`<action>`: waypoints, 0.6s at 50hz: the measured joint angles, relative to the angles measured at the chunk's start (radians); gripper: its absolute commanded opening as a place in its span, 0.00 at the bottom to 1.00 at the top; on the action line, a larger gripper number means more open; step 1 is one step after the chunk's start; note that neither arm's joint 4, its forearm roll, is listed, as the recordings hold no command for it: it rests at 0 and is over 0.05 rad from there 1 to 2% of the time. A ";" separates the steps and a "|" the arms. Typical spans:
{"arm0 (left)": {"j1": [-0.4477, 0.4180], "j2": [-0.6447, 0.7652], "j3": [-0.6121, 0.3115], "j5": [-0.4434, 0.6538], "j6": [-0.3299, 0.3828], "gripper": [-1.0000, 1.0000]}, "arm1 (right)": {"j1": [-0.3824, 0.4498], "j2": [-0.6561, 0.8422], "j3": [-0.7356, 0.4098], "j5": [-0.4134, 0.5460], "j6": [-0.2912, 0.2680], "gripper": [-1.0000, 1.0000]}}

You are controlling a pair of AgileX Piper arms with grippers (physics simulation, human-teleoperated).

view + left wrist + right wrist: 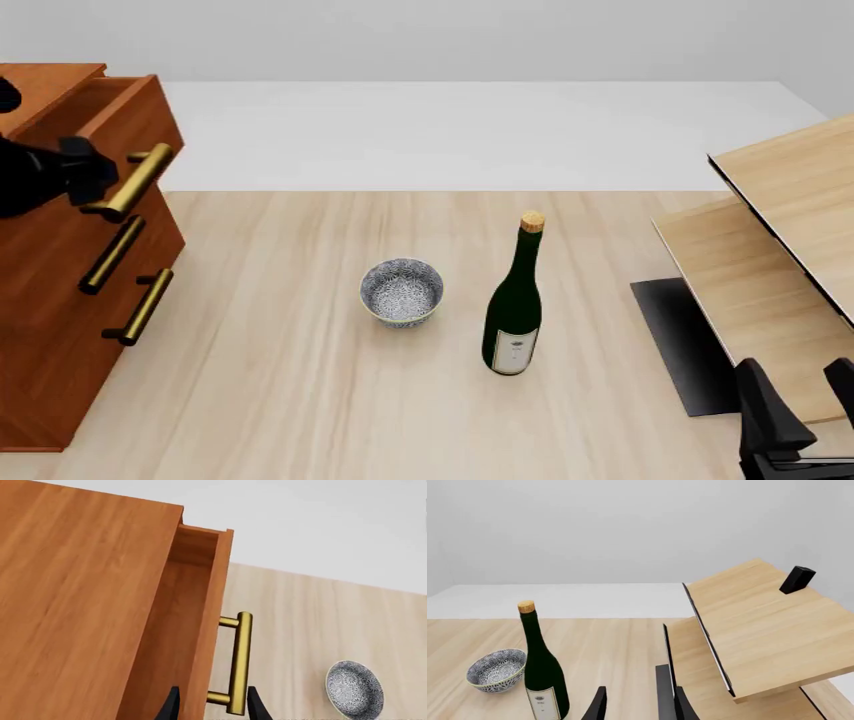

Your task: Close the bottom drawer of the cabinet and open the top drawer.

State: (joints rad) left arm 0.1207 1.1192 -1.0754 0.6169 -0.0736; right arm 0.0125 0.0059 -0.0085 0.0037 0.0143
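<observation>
The left gripper (210, 705), black with two tapered fingers, sits with its jaws spread to either side of the lower end of the brass bar handle (239, 662) of the top drawer (200, 605). One finger lies by the drawer's front panel and the other on the handle's outer side, and whether either touches the bar cannot be told. In the front view this gripper (83, 170) is pressed up against that same handle (131, 182). The top drawer (127, 130), uppermost in the tall reddish-brown wooden cabinet (60, 300), is pulled out a little from the cabinet face, showing its inner side wall. Below it, the middle drawer's handle (111, 255) and the bottom drawer (107, 350) with its own brass bar lie flush with the cabinet front.

Beyond the handle, on the pale wooden table (267, 400), stands a round blue-and-white patterned bowl (402, 292), and beside it an upright dark green wine bottle (514, 305) with a cork.

The right gripper (798, 405) hangs well apart from the cabinet, its jaws apart and empty (637, 705). Just ahead of it rises slanted pale light-wood furniture (760, 630) with a small black block (796, 579) on top.
</observation>
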 measured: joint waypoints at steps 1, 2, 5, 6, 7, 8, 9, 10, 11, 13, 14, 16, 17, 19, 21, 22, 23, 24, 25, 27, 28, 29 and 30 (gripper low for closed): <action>-0.002 0.001 0.001 -0.001 -0.001 1.00 | 0.000 0.000 0.000 0.000 0.000 1.00; -0.003 0.001 0.002 -0.002 -0.003 1.00 | 0.000 0.000 0.000 0.000 0.000 1.00; -0.011 0.003 0.006 -0.003 -0.008 1.00 | -0.001 -0.001 0.000 0.000 0.000 1.00; -0.014 0.003 0.007 -0.004 -0.010 1.00 | -0.001 -0.001 0.000 0.000 0.000 1.00; -0.017 0.003 0.007 -0.004 -0.012 1.00 | -0.001 -0.001 0.000 0.000 0.000 1.00; -0.021 0.003 0.008 -0.004 -0.014 1.00 | -0.001 -0.001 0.000 0.000 0.000 1.00; -0.025 0.003 0.008 -0.003 -0.016 1.00 | -0.001 -0.001 0.000 0.000 0.000 1.00; -0.029 0.003 0.008 -0.003 -0.018 1.00 | -0.001 -0.001 0.000 0.000 0.000 1.00; -0.033 0.003 0.009 -0.003 -0.020 1.00 | -0.001 -0.001 0.000 0.000 0.000 1.00; -0.043 0.002 0.009 -0.002 -0.025 1.00 | -0.002 -0.001 0.000 0.001 0.000 1.00; -0.048 0.002 0.009 -0.001 -0.027 1.00 | -0.002 0.000 0.000 0.001 0.000 1.00; -0.058 0.002 0.009 0.000 -0.032 1.00 | -0.002 0.000 -0.001 0.001 0.001 1.00; -0.063 0.001 0.009 0.001 -0.035 1.00 | -0.002 0.000 -0.001 0.000 0.001 1.00; -0.074 0.001 0.008 0.002 -0.040 1.00 | -0.003 0.000 -0.001 0.000 0.001 1.00; -0.084 0.000 0.007 0.003 -0.045 1.00 | -0.003 0.001 -0.001 0.000 0.001 1.00; -0.090 0.000 0.007 0.004 -0.047 1.00 | -0.003 0.002 -0.001 -0.001 0.001 1.00; -0.095 0.000 0.007 0.004 -0.050 1.00 | -0.003 0.002 -0.002 -0.001 0.001 1.00; -0.101 -0.001 0.007 0.004 -0.052 1.00 | -0.003 0.002 -0.002 -0.001 0.001 1.00; -0.106 -0.001 0.007 0.005 -0.055 1.00 | -0.003 0.003 -0.002 -0.002 0.002 1.00; -0.116 -0.001 0.007 0.004 -0.060 1.00 | -0.004 0.004 -0.002 -0.003 0.002 1.00; -0.121 -0.001 0.007 0.004 -0.062 1.00 | -0.004 0.004 -0.002 -0.003 0.002 1.00; -0.126 -0.001 0.007 0.004 -0.065 1.00 | -0.004 0.005 -0.002 -0.004 0.002 1.00; -0.131 -0.001 0.008 0.004 -0.067 1.00 | -0.004 0.005 -0.002 -0.004 0.002 1.00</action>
State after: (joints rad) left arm -0.0099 1.1179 -1.0676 0.6207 -0.1407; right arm 0.0083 0.0113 -0.0105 -0.0003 0.0162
